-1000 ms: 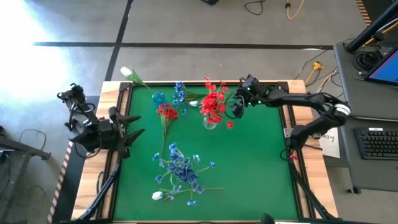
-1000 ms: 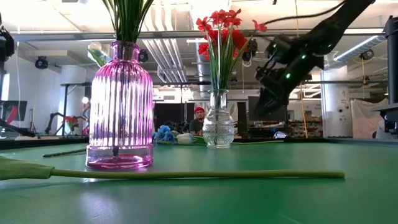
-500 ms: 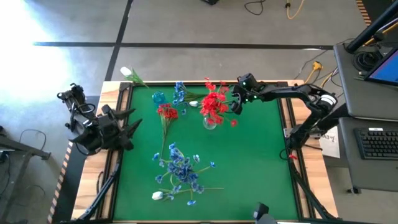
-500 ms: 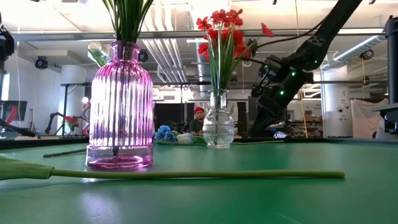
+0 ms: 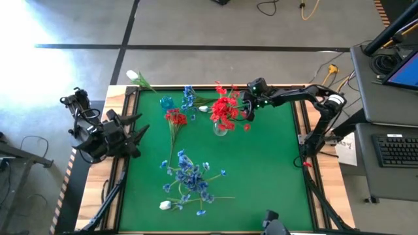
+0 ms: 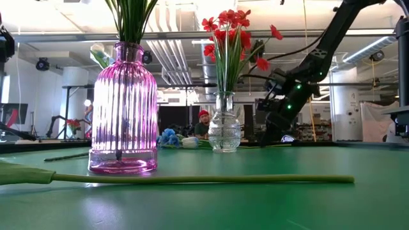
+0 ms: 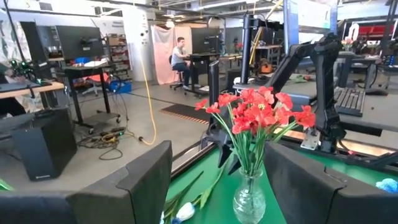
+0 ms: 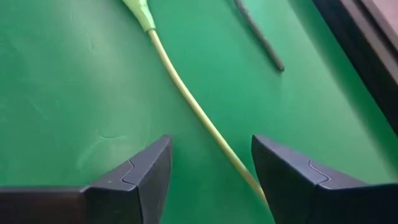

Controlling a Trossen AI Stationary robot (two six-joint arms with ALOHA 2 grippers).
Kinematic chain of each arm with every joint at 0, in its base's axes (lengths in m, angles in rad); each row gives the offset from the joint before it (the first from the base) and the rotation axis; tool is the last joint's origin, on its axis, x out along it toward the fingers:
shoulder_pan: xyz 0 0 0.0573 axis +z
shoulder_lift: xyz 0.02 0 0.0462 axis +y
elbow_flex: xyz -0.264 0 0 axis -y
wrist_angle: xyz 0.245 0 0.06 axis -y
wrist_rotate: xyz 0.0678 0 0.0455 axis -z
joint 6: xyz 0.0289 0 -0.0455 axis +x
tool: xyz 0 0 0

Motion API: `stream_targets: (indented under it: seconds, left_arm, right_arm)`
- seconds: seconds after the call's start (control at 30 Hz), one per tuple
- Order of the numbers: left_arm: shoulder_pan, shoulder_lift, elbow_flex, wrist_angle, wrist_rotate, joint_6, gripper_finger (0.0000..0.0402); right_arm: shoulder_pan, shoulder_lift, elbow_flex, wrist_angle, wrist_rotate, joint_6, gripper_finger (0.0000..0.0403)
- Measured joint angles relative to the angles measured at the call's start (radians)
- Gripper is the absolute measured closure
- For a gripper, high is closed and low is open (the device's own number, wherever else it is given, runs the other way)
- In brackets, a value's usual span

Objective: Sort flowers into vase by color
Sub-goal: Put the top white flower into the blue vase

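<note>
Red blooms stand in a clear vase (image 5: 221, 126) (image 6: 225, 130) (image 7: 249, 200). A pink vase (image 6: 124, 108) holds the blue sprays (image 5: 190, 176). A white bud on a pale stem (image 8: 198, 117) lies near the far edge, and its bud (image 6: 190, 142) is to the left of the clear vase. My right gripper (image 5: 245, 108) (image 6: 271, 131) (image 8: 211, 148) is open and low over that stem, with a finger on either side and touching nothing. My left gripper (image 5: 135, 129) (image 7: 217, 186) waits open at the left edge. One loose red flower (image 5: 175, 118), a blue spray (image 5: 188, 98) and another white bud (image 5: 166, 205) lie on the mat.
A long stem (image 6: 204, 179) lies across the near mat. A dark thin stem (image 8: 258, 34) lies beside the pale one. A white bud (image 5: 134, 76) sticks out past the far left corner. The table's far rim (image 8: 354, 37) is close to my right gripper. A person (image 6: 203, 122) sits beyond the table.
My right gripper has come down from beside the red blooms to just above the mat, and has shifted slightly toward the far edge. It has stayed open.
</note>
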Motion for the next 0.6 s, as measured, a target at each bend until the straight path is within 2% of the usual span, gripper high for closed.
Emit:
stream_targets:
  seconds: [0.17,0.4,0.6]
  left_arm:
    - [0.0,-0.002,0.0,0.0,0.0,0.027,0.0164]
    - [0.0,-0.002,0.0,0.001,0.0,0.036,0.0164]
    - [0.0,-0.001,0.0,0.002,0.0,0.032,0.0164]
  right_arm:
    - [0.001,0.018,0.001,-0.013,0.004,-0.017,0.0239]
    - [0.001,0.029,0.006,-0.068,0.037,-0.018,0.0378]
    - [0.004,-0.065,-0.002,-0.21,0.046,0.125,0.0392]
